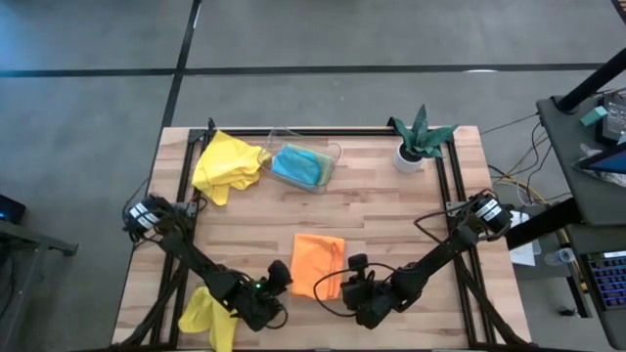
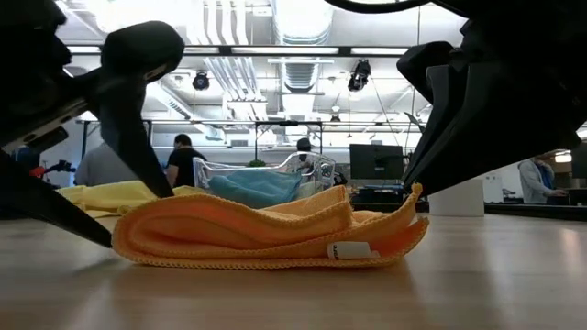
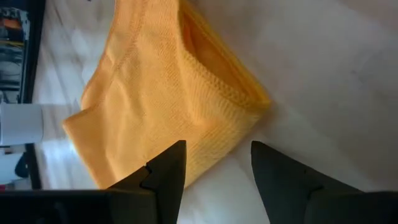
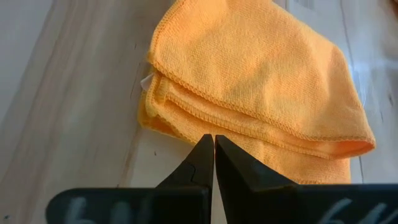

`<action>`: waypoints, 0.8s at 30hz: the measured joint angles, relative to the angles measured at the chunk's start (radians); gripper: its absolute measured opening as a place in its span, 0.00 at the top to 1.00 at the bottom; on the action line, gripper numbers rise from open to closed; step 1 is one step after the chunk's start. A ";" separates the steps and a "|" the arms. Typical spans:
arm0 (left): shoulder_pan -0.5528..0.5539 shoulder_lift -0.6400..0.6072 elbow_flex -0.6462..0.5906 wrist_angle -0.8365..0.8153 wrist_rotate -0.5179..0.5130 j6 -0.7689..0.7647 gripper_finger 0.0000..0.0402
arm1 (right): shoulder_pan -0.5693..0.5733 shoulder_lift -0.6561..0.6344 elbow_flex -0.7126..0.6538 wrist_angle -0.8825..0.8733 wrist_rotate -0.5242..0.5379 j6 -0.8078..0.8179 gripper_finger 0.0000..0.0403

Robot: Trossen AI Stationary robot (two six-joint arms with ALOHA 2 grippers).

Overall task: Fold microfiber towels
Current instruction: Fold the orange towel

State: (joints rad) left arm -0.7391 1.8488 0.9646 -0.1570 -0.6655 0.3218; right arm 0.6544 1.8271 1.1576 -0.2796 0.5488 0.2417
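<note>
An orange towel (image 1: 318,264) lies folded in several layers on the table near its front edge. My left gripper (image 3: 217,165) is open at the towel's left end. In the low view one finger (image 2: 138,137) slants above the fold and the other (image 2: 73,225) lies low by the table. My right gripper (image 4: 214,140) is shut, with its tips at the towel's right end. A yellow towel (image 1: 227,164) lies crumpled at the far left and another (image 1: 207,315) at the near left. A turquoise towel (image 1: 301,164) rests in a clear tray. My left gripper's fingers stand on either side of the towel's left folded end (image 2: 124,240); I cannot tell whether they touch it. My right gripper comes slanting down from the table's right. A corner of the towel (image 2: 417,194) stands up against its shut tips. I cannot tell whether any cloth is pinched.
The clear tray (image 1: 333,156) stands at the far middle, and a small plant in a white pot (image 1: 416,147) at the far right. Bare wood lies between the orange towel and the tray. People and desks show in the room beyond the table.
</note>
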 joint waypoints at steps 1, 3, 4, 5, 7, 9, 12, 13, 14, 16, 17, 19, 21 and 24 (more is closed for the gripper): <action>0.000 0.000 0.000 0.002 0.001 0.009 0.59 | 0.000 0.000 0.000 0.000 -0.001 -0.014 0.98; 0.000 0.002 0.000 0.029 0.023 0.032 0.58 | 0.000 0.000 0.000 0.000 -0.001 -0.028 0.97; 0.000 0.005 0.002 0.047 0.043 0.042 0.57 | 0.000 0.000 0.000 0.000 -0.002 -0.031 0.97; 0.000 0.009 0.004 0.061 0.058 0.055 0.56 | 0.000 0.000 0.000 0.000 -0.002 -0.031 0.96; -0.001 0.016 0.003 0.084 0.063 0.076 0.52 | 0.000 0.000 0.000 0.000 -0.002 -0.033 0.92; 0.000 0.027 0.004 0.104 0.055 0.079 0.48 | 0.000 0.000 0.000 0.001 -0.002 -0.033 0.88; 0.003 0.040 0.004 0.120 0.041 0.086 0.42 | 0.000 0.000 0.000 0.001 -0.002 -0.033 0.80; 0.003 0.043 0.004 0.123 0.034 0.086 0.41 | 0.000 0.000 0.000 0.001 -0.002 -0.033 0.78; 0.004 0.045 0.004 0.126 0.028 0.086 0.40 | 0.000 0.000 0.000 0.001 -0.002 -0.033 0.75; 0.007 0.054 0.002 0.140 0.013 0.087 0.39 | 0.000 0.000 0.000 0.001 -0.002 -0.033 0.72; 0.008 0.056 0.002 0.143 0.010 0.099 0.39 | 0.000 0.000 0.000 0.001 -0.002 -0.033 0.71; 0.010 0.061 0.002 0.148 0.009 0.132 0.39 | 0.000 0.000 0.000 0.001 -0.002 -0.033 0.68; 0.012 0.064 0.000 0.156 0.010 0.160 0.39 | 0.000 0.000 0.000 0.001 -0.002 -0.033 0.66; 0.014 0.066 -0.001 0.157 0.012 0.186 0.39 | 0.000 0.000 0.000 0.001 -0.002 -0.033 0.64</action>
State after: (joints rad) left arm -0.7254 1.9144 0.9634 0.0002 -0.6537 0.5081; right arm 0.6544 1.8271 1.1576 -0.2790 0.5465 0.2085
